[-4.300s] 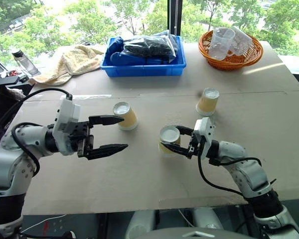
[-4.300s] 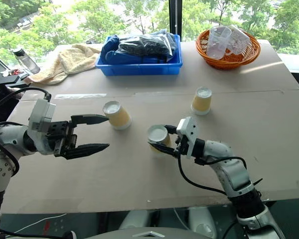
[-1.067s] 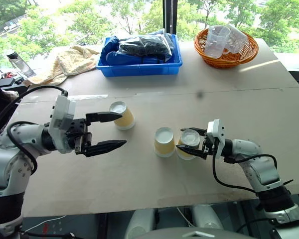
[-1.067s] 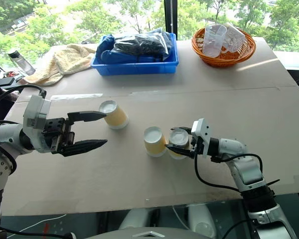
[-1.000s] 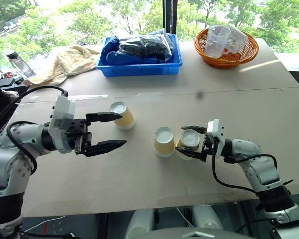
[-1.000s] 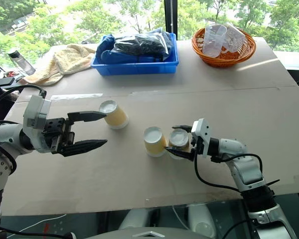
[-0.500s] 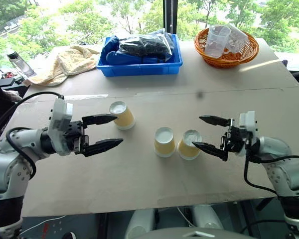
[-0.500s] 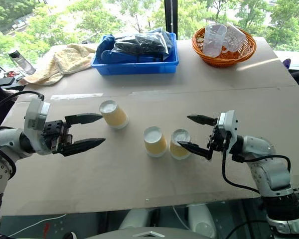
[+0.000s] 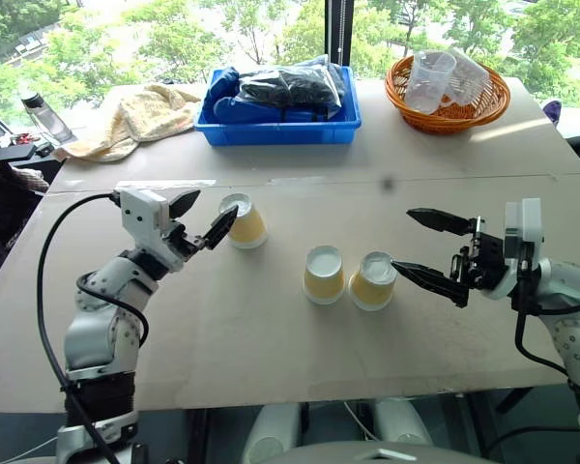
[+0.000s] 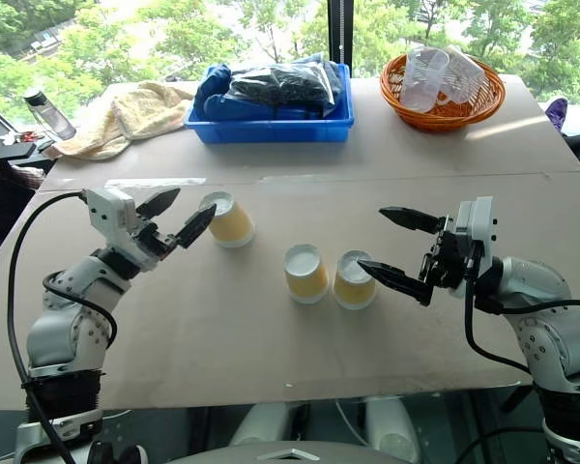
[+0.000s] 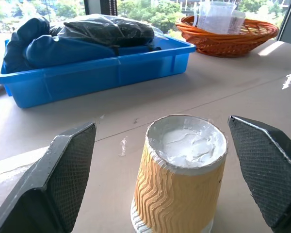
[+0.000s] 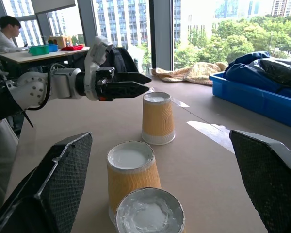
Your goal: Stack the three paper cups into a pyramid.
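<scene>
Our right claw (image 9: pixel 427 248) has let go and backed off the paired cups (image 9: pixel 348 278), while our spread left claw (image 9: pixel 203 218) has reached the third cup (image 9: pixel 244 221), the pyramid's top.

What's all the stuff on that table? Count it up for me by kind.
Paper cups, upside down: 3
Blue bin: 1
Orange basket with clear plastic cups: 1
Yellowish towel: 1
Bottle: 1
Total: 7
</scene>
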Tool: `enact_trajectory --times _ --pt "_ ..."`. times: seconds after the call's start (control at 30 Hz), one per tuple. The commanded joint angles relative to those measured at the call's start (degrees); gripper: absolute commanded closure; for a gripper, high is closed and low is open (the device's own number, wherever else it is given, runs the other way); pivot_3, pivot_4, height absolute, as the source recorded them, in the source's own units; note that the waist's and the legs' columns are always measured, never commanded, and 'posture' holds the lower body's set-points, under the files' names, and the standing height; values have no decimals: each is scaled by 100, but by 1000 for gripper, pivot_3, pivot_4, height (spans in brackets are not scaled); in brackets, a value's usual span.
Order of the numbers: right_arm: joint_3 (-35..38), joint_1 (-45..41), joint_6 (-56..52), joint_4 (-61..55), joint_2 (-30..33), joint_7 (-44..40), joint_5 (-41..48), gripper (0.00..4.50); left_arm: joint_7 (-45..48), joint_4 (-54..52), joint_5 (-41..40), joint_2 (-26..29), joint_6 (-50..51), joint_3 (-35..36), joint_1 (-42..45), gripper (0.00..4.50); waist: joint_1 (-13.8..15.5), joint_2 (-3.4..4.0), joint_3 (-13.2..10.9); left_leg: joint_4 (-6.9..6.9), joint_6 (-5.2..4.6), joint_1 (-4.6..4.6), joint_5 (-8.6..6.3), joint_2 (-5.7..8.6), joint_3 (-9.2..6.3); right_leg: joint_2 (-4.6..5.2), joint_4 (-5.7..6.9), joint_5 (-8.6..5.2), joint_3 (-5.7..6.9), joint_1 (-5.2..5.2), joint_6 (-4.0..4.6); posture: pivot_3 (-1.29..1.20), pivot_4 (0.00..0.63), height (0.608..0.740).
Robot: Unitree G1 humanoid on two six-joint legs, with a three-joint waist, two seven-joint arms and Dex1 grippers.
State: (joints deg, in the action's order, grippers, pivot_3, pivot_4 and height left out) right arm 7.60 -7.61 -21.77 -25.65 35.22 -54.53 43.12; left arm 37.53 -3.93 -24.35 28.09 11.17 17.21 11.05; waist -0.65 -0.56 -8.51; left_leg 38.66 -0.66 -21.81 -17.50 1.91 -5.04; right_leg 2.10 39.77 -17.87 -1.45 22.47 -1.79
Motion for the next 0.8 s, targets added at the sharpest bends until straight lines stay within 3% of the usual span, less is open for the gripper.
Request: enact_trajectory --times 0.03,0.33,0.77,0.8 --pt "106 -83 150 -10 -25 -2 -30 33 -57 58 156 -20 -258 -119 168 0 0 0 0 1 0 0 0 0 0 0 0 0 0 0 0 0 150 740" --pt "72 -48 278 37 -25 -33 -207 33 381 397 270 1 -327 -656 438 0 -9 0 0 4 0 -1 0 1 1 -1 2 0 -1 0 0 0 150 740" --pt "114 78 313 -41 -22 32 -211 33 459 787 106 -31 -128 -558 711 0 -7 -1 0 10 0 -2 0 1 0 -2 4 0 1 0 0 0 150 740" --pt "117 75 316 -41 -23 33 -209 0 468 770 52 -36 -85 -524 745 524 -7 -1 0 11 0 -2 0 1 0 -2 5 0 0 -1 0 0 150 740"
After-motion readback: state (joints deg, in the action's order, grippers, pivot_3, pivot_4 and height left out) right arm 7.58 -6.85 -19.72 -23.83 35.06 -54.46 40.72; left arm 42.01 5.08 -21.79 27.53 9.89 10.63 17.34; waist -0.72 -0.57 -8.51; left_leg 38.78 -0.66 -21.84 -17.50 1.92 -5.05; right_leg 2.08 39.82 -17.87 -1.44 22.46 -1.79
